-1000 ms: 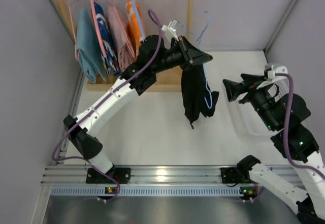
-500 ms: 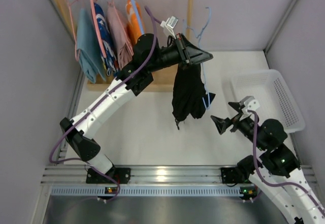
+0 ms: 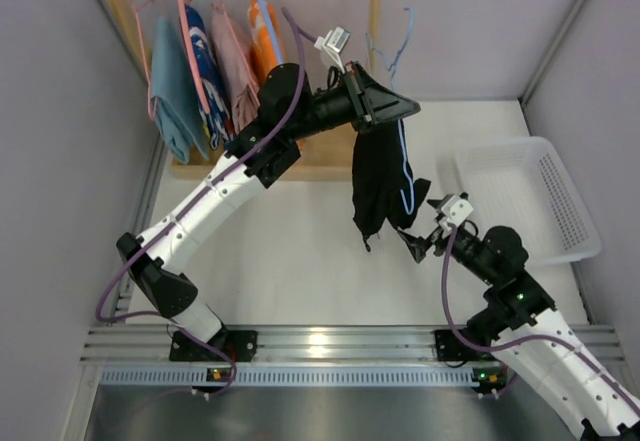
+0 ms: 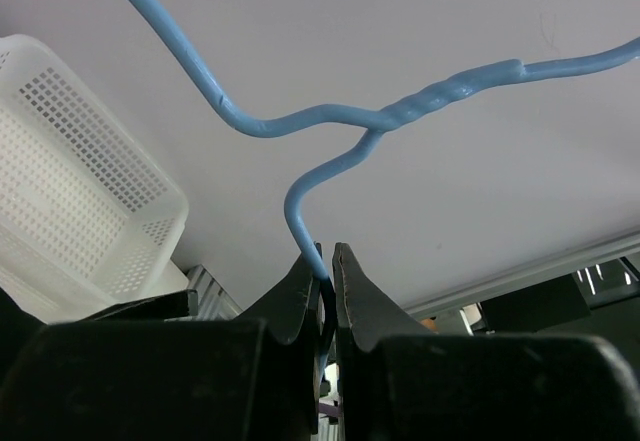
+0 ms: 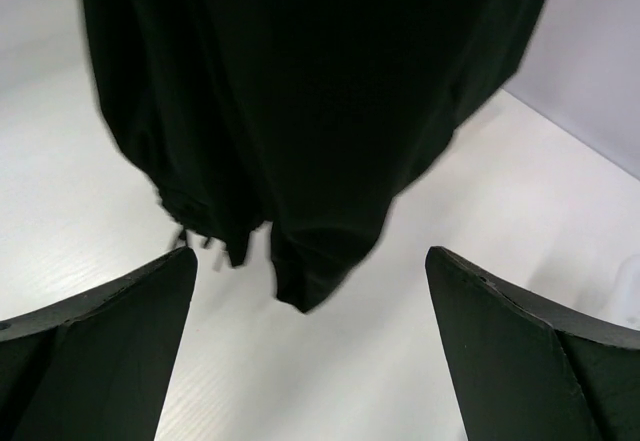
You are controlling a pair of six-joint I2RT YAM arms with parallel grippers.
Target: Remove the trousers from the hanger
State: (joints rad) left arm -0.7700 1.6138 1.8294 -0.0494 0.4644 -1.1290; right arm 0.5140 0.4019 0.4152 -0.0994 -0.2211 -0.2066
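The black trousers [image 3: 378, 186] hang from a blue wire hanger [image 3: 402, 46] held up over the table. My left gripper [image 3: 405, 111] is shut on the hanger wire; in the left wrist view the blue hanger [image 4: 300, 206] runs down between its fingers [image 4: 352, 291]. My right gripper [image 3: 418, 246] is open and empty, just below and right of the trousers' lower end. In the right wrist view the black trousers [image 5: 300, 111] hang ahead of its spread fingers [image 5: 520, 331]. The orange patterned trousers [image 3: 264, 41] hang on the rack.
A wooden rack [image 3: 375, 11] at the back left holds several garments on hangers [image 3: 190, 71]. A white plastic basket [image 3: 560, 201] stands at the right and shows in the left wrist view [image 4: 70, 181]. Grey walls close in both sides.
My right arm has swung down and left from beside the basket to just under the trousers. The left gripper with hanger and trousers has swayed slightly.
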